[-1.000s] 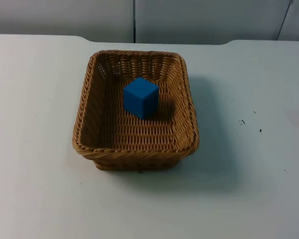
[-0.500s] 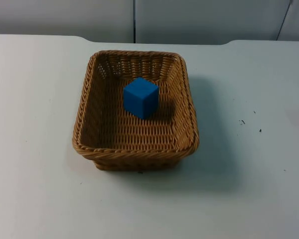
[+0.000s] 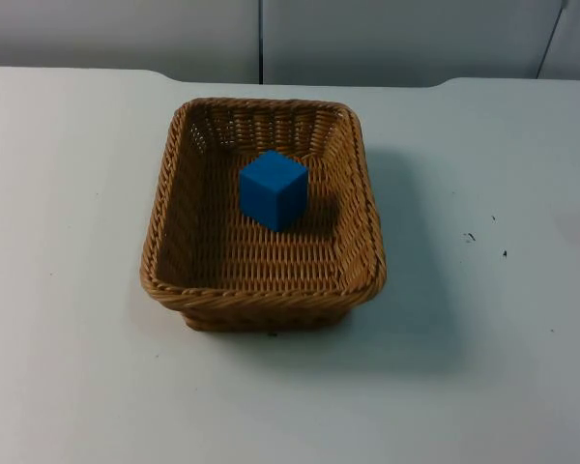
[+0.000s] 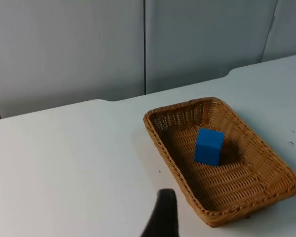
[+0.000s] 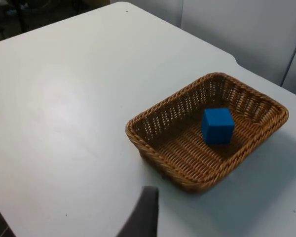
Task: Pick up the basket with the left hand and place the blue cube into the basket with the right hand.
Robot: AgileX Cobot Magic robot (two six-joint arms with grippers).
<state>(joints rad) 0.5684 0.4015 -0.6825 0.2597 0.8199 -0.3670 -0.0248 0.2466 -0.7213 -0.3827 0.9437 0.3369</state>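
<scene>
**Cube in basket, both arms back: little left to spoil**

Basket (image 3: 261, 217) sits flat on the surface (image 3: 68, 367). Cube (image 3: 273, 188) rests on its woven floor, toward the far wall, touching no side. Task reads as done, I judge.

My left end effector (image 4: 160, 217) hangs well back from the basket's near rim, 1 dark fingertip showing; cannot tell if its fingers are apart or together. My right end effector (image 5: 143, 212) likewise, off the basket's corner; state also unclear.

Risks: any fresh reach could clip the rim, skid the light basket, or tip it and roll the cube out.
</scene>
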